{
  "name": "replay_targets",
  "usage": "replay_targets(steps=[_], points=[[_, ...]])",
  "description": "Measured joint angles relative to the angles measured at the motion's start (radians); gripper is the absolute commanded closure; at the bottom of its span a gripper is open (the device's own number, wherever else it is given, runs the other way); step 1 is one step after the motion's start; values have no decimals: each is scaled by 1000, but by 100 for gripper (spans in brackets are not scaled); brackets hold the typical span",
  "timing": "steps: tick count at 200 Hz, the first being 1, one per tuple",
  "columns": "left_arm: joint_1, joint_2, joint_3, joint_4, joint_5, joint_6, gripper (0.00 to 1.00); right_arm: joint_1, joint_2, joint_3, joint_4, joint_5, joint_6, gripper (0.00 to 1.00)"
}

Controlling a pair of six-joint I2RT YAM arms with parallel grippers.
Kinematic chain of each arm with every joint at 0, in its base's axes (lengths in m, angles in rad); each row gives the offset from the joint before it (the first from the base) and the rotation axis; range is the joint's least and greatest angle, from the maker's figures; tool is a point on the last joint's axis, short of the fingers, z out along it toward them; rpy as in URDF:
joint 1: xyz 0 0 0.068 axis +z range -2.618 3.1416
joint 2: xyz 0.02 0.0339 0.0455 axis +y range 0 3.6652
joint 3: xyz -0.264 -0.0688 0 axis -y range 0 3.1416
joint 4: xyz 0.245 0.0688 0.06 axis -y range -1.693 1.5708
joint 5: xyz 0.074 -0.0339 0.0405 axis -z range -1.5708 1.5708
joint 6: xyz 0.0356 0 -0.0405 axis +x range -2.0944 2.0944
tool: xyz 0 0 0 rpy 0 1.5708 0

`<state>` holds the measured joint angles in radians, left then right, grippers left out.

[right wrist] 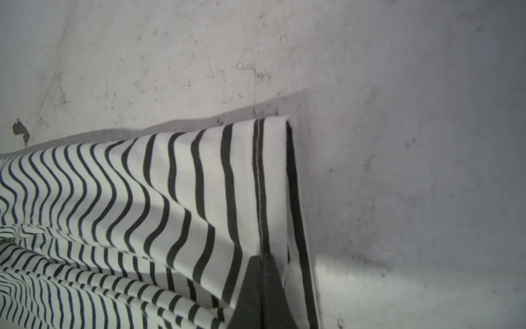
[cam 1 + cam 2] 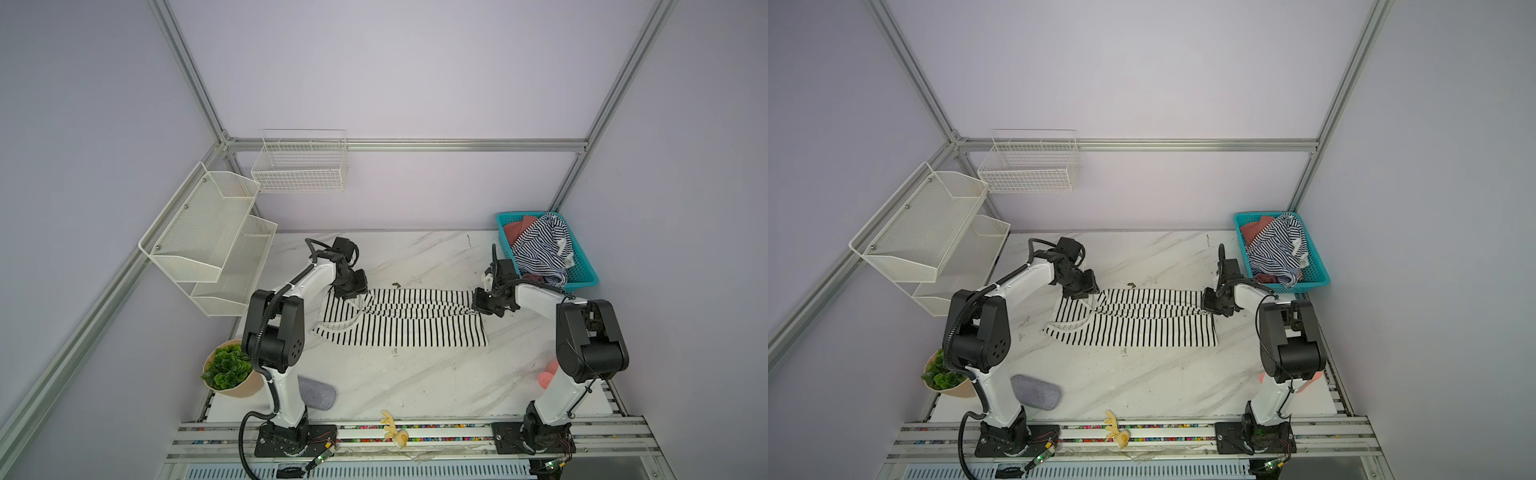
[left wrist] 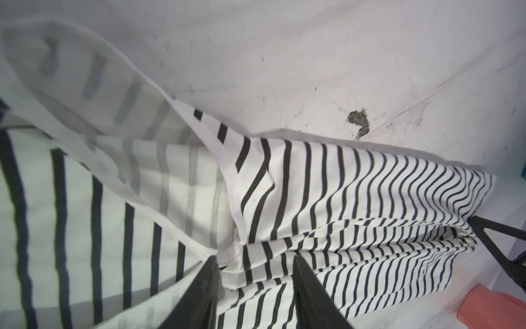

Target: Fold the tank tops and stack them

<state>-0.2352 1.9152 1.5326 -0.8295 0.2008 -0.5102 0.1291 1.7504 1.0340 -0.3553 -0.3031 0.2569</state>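
Note:
The white tank top (image 2: 399, 320) (image 2: 1133, 320) with wide black stripes lies across the middle of the table, its far edge folded over toward the front. My left gripper (image 2: 357, 297) (image 3: 256, 273) stands at its strap end with jaws apart, and a bunched fold lies loose between the fingers (image 3: 209, 287). My right gripper (image 2: 478, 307) (image 1: 263, 259) is shut on the hem corner at the other end. The navy-and-white tank top (image 2: 540, 249) (image 2: 1277, 249) lies crumpled in the teal basket (image 2: 586, 274) behind the right arm.
Reddish cloth (image 2: 517, 228) also lies in the basket. White mesh shelves (image 2: 212, 241) and a wire basket (image 2: 301, 166) hang at the back left. A potted plant (image 2: 228, 368), a grey pad (image 2: 318, 392), a yellow toy (image 2: 395, 428) and a pink object (image 2: 548, 374) sit near the front.

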Motion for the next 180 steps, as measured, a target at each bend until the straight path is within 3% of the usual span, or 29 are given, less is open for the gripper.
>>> replay_targets(steps=[42, 83, 118, 180], points=[[39, 163, 344, -130, -142, 50, 53, 0, 0, 0, 0, 0, 0, 100], [69, 333, 521, -249, -243, 76, 53, 0, 5, 0, 1, 0, 0, 100], [79, 422, 554, -305, -278, 88, 53, 0, 5, 0, 1, 1, 0, 100], [84, 429, 554, -341, -359, 107, 55, 0, 19, 0, 0, 8, 0, 100]])
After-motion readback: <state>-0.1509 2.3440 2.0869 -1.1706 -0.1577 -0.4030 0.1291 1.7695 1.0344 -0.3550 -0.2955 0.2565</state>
